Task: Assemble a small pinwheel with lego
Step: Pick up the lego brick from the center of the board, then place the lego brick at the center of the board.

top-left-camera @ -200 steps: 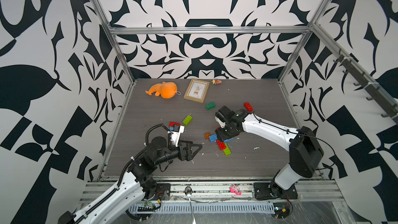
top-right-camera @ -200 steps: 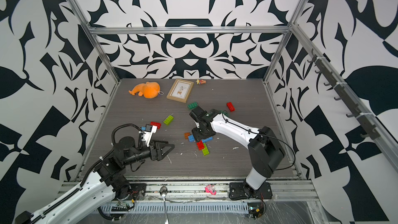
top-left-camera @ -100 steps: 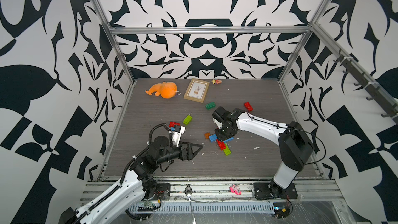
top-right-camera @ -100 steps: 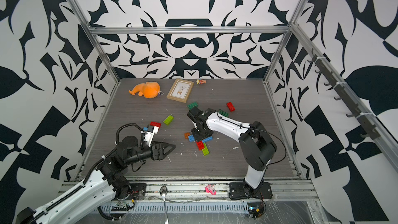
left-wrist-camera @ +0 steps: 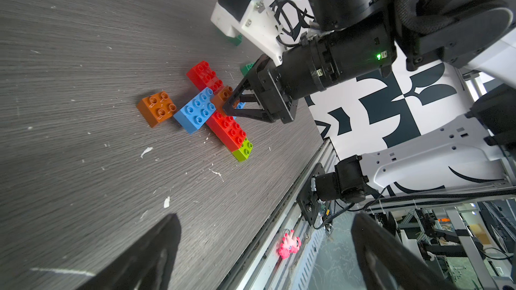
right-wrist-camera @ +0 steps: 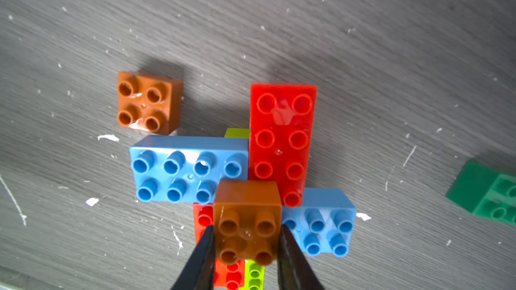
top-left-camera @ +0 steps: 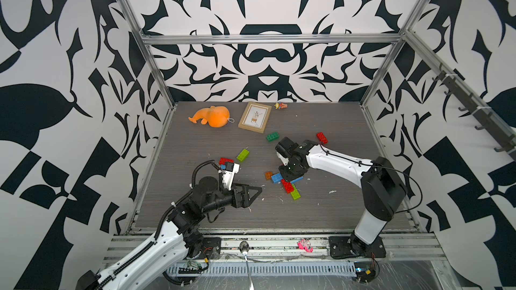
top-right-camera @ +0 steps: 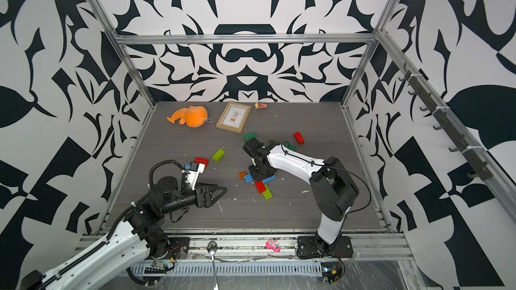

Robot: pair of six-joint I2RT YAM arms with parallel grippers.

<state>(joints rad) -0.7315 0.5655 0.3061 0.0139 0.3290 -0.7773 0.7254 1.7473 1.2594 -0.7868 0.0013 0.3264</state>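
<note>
Taking the back wall as 12 o'clock, the grey wood-grain table (top-left-camera: 321, 218) is boxed in by black-and-white patterned walls at 9, 12 and 3, and by an aluminium rail (top-left-camera: 251, 239) at 6. Open board runs along the 6 o'clock strip between that rail and the bricks, and along the 3 o'clock side under the right arm. The 12 o'clock edge is busier, with an orange plush (top-left-camera: 213, 116), a picture frame (top-left-camera: 254, 117) and a tiny figure (top-left-camera: 280, 105). A dark green brick (top-left-camera: 272, 136) and a red brick (top-left-camera: 322, 137) lie loose toward 1 o'clock, and a lime brick (top-left-camera: 243, 155) lies toward 11. White flecks dot the surface.

The pinwheel cluster (top-left-camera: 287, 184) lies flat just off centre toward 4 o'clock. It is two blue and two red bricks crossed over lime. A spare orange-brown brick (right-wrist-camera: 148, 101) sits just beside it at its 9 o'clock.

The right arm reaches in from its base at 5 o'clock, with the wrist turned straight down over the cluster. The right gripper (right-wrist-camera: 245, 228) is set narrow on the orange-brown hub brick (right-wrist-camera: 247, 205), one finger flat against each opposite side. The left arm comes in low from 7 o'clock. The left gripper (top-left-camera: 255, 191) is spread wide, holds nothing and points toward 3 o'clock, well apart from the cluster.
</note>
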